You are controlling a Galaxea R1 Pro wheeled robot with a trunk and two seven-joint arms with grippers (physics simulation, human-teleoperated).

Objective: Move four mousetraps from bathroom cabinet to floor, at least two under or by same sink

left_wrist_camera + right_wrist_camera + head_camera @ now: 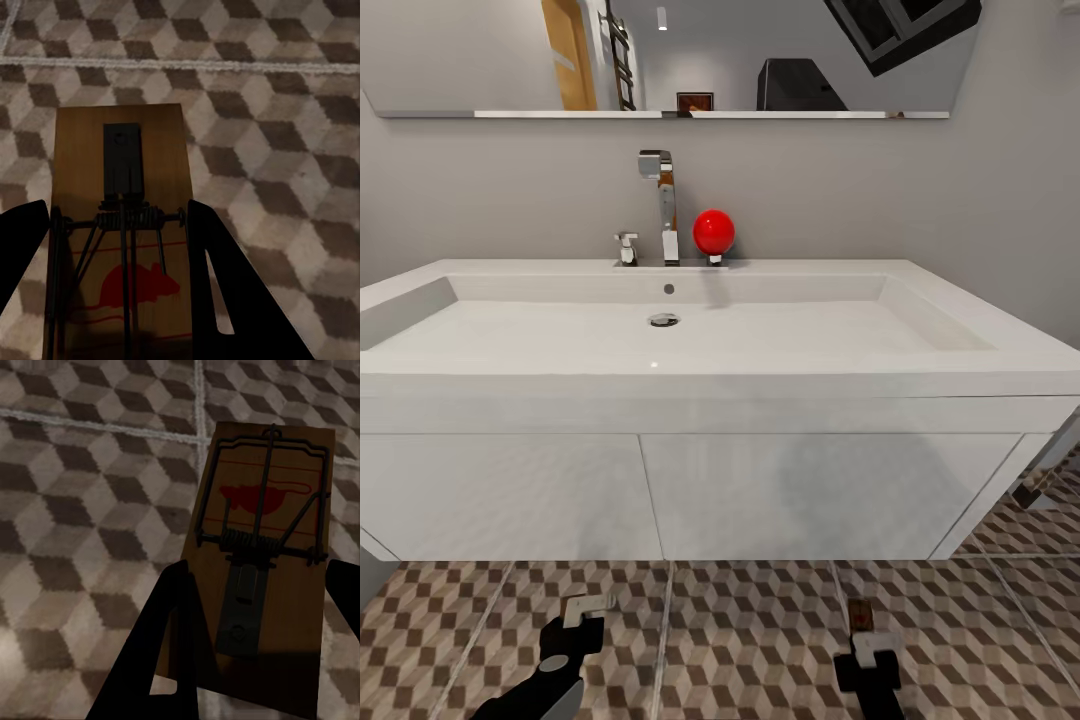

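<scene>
Fingers of each gripper clamp a mousetrap [120,225] [262,547] edgewise above bathroom floor [760,620] before the sink [720,400].

Grey plaster wall [920,190] is running behind everything, flat and evenly lit. Wide mirror [780,55] is hanging high on it, resting on a thin shelf edge. Mirror is reflecting an orange door [568,55], a dark ladder-style rail [622,55], a small ceiling light [662,18] and a dark picture frame [695,101]. A red ball [714,231] is sitting near the wall beside chrome fittings. A chrome bit [1050,480] is showing low at the far right. Light is looking soft and diffuse, throwing no hard shadows.
</scene>
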